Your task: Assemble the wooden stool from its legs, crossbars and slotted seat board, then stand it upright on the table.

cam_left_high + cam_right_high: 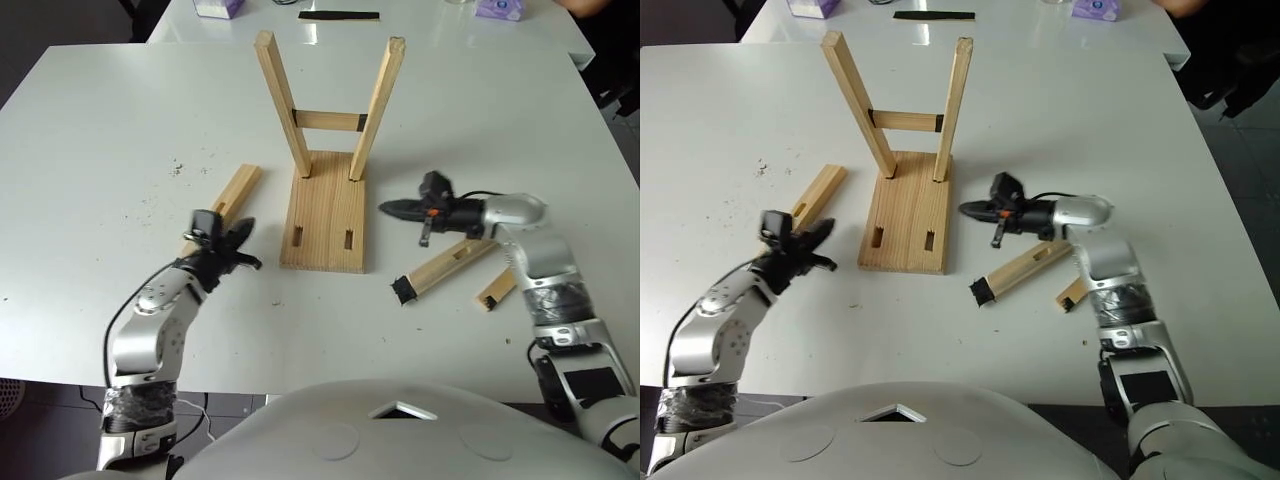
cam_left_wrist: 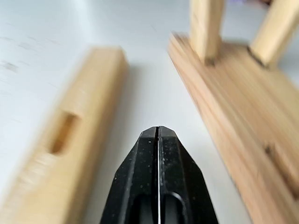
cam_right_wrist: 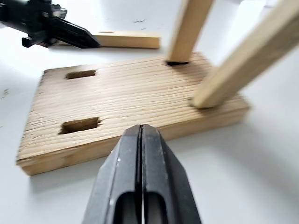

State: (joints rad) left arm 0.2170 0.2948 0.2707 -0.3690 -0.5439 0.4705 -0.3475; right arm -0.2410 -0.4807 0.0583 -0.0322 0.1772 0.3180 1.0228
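Observation:
The slotted seat board (image 1: 324, 212) lies flat mid-table with two legs (image 1: 283, 104) joined by a crossbar (image 1: 326, 121) standing in its far slots; its two near slots (image 3: 79, 125) are bare. A loose leg (image 1: 226, 206) lies left of the board, and my left gripper (image 1: 246, 244) hovers shut just beside its near end, its fingers (image 2: 159, 154) pressed together. My right gripper (image 1: 386, 208) is shut, empty, pointing at the board's right edge. Another loose leg (image 1: 442, 269) and a short crossbar (image 1: 496, 289) lie partly under my right forearm.
The white table (image 1: 100, 130) has wood crumbs (image 1: 165, 180) at the left. A second table behind holds a purple box (image 1: 218, 8), another purple box (image 1: 498, 9) and a dark strip (image 1: 339, 16).

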